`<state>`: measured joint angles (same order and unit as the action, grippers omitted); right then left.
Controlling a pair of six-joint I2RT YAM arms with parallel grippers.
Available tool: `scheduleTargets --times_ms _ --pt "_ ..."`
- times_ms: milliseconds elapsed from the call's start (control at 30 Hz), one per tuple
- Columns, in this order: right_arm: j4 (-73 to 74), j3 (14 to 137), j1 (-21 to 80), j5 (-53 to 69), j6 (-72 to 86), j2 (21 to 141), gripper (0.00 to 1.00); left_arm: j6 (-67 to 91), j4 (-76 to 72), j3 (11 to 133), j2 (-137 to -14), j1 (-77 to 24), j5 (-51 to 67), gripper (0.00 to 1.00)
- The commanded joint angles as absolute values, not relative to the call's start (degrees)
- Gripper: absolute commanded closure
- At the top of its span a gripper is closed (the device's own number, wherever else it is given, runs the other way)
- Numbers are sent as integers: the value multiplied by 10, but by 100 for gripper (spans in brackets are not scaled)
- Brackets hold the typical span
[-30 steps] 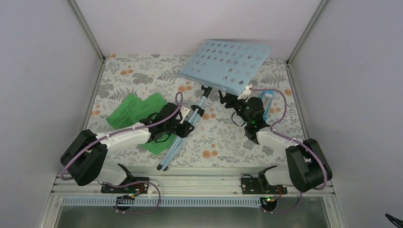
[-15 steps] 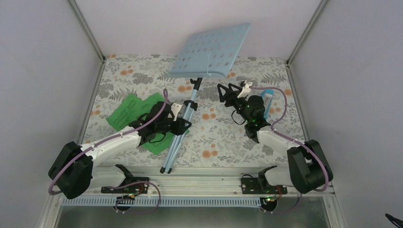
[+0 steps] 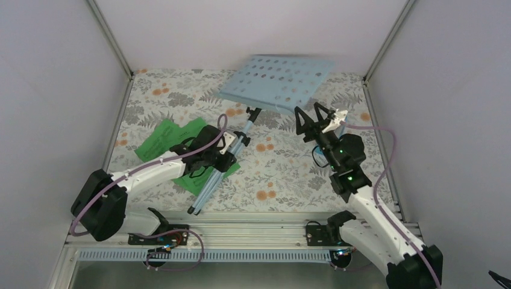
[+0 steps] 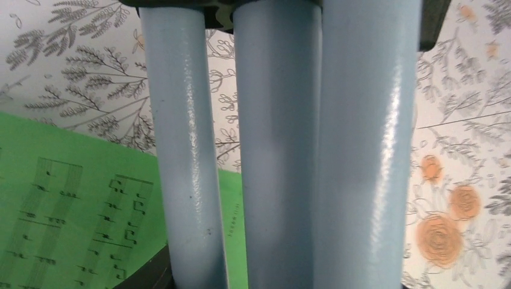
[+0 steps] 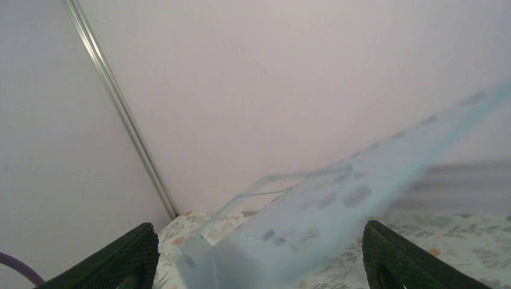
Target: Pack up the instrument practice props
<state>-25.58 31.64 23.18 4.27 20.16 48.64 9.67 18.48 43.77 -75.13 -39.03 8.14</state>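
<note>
No container is seen in any view. The pale blue tripod music stand with hole-punched desk (image 3: 274,81) is gripped by the left hand (image 3: 224,154), which is closed around the bundle of folded legs, about midway along the stand. In the left wrist view three pale blue leg tubes (image 4: 277,150) fill the frame side by side, running top to bottom, with the stand's black collar at the top edge.

The stand's long axis is laid diagonally: leg ends point near-left, toward the bench's front rail, and the desk points far-right. The stand is tilted, the desk end raised off the floral-patterned bench (image 3: 283,174) with its hole-punched face turned up toward the overhead camera. The leg ends look to be at bench level, though contact cannot be confirmed.

The right hand (image 3: 309,114) is spread wide and nothing is held. It is aimed at the desk's near-right edge, just beside it. In the right wrist view both dark fingers (image 5: 135,256) are set far apart at the bottom corners, and the blurred desk (image 5: 313,217) is seen between and beyond them, apparently untouched.

The bright green printed sheet-music pages (image 3: 161,139) are lying flat on the bench at left, under and beside the left arm, partly beneath the leg tubes.
</note>
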Motion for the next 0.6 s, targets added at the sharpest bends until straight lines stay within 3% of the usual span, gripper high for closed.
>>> scheduleTargets --times_ms 0,567 --pt "-190 320 235 -22 156 423 20 -1 31 521 -756 -391 63 98" --pt "-98 324 235 -93 119 301 14 -35 0 572 -863 -386 58 98"
